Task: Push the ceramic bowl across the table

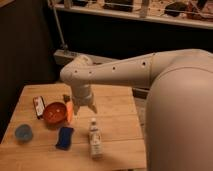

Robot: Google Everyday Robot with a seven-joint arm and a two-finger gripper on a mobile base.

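The ceramic bowl [54,114] is seen on the left half of the counter [116,119], about midway between its near and far edges. An orange carrot [69,113] is placed just beside the bowl's right rim. Right of the carrot, the gripper [84,107] is held well above the counter, its jaws spread open with nothing gripped. A red-and-white packet [39,106] is found left of the bowl. A blue dish [23,132], a blue sponge [64,138] and a small bottle [94,139] are set nearer.
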